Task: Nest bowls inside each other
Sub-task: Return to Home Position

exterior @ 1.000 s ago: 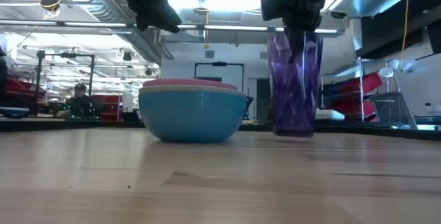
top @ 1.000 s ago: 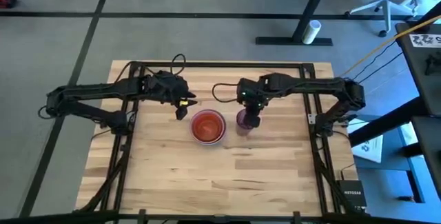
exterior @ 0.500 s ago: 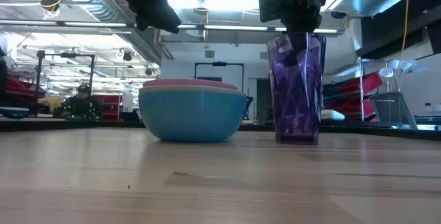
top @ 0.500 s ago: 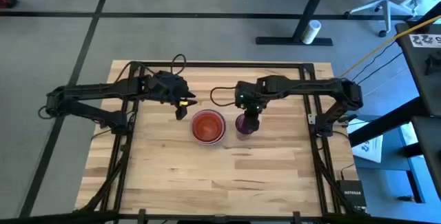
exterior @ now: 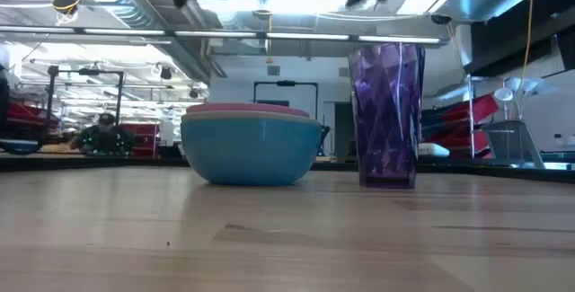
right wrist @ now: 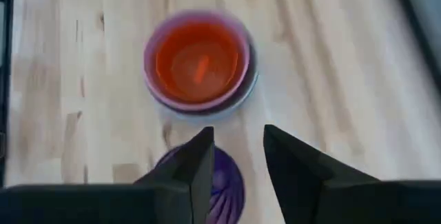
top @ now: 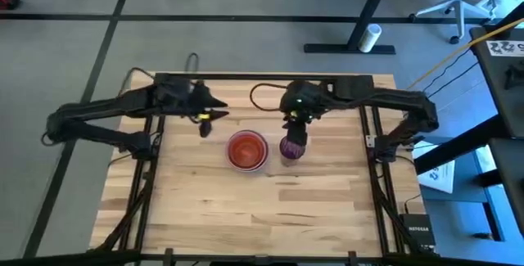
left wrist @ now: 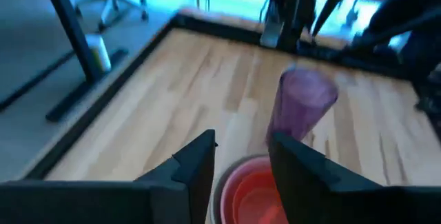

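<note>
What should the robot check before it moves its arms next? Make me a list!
1. The bowl stack sits nested in one pile: ok.
2. The purple glass stands upright, apart from the stack: ok.
3. The left gripper is open and holds nothing: ok.
4. The right gripper is open, above the glass's rim: ok.
5. Every bowl is inside the pile: ok; only orange, pink and blue show.

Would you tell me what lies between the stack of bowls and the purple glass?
Nothing: only a narrow strip of bare table separates the stack of bowls from the purple glass, as the low and right wrist views show.
</note>
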You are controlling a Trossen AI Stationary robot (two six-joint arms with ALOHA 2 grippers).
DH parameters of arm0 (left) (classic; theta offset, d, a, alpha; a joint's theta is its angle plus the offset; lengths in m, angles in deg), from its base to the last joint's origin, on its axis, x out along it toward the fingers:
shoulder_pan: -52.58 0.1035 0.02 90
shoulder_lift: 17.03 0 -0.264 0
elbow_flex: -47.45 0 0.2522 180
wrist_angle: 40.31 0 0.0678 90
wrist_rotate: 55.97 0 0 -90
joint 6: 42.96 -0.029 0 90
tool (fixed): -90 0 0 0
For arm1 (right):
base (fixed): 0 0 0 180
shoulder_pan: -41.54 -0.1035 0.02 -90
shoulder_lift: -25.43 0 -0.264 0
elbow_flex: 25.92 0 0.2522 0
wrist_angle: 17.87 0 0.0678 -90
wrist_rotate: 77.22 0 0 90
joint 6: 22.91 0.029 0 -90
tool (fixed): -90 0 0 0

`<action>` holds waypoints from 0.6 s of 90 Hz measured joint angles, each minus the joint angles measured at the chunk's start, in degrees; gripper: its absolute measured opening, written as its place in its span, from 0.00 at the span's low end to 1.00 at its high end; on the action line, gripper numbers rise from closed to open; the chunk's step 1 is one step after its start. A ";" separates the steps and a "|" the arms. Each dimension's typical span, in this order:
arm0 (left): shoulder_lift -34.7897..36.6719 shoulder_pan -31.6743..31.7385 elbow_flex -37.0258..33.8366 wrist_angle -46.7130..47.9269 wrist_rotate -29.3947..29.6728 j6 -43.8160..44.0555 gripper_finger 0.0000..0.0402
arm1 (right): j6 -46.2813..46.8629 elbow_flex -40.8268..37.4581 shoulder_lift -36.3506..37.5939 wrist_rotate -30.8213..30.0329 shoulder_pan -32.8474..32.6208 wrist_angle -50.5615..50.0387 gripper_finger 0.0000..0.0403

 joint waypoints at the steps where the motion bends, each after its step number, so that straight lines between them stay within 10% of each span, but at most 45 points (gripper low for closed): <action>1: 0.79 -0.06 0.02 0.18 0.35 0.26 0.30 | -0.06 0.26 0.26 -1.02 -0.34 0.05 0.28; 54: 31.14 -10.83 -4.94 11.44 14.16 6.85 0.09 | 8.65 -11.17 22.41 -39.98 -24.89 6.03 0.00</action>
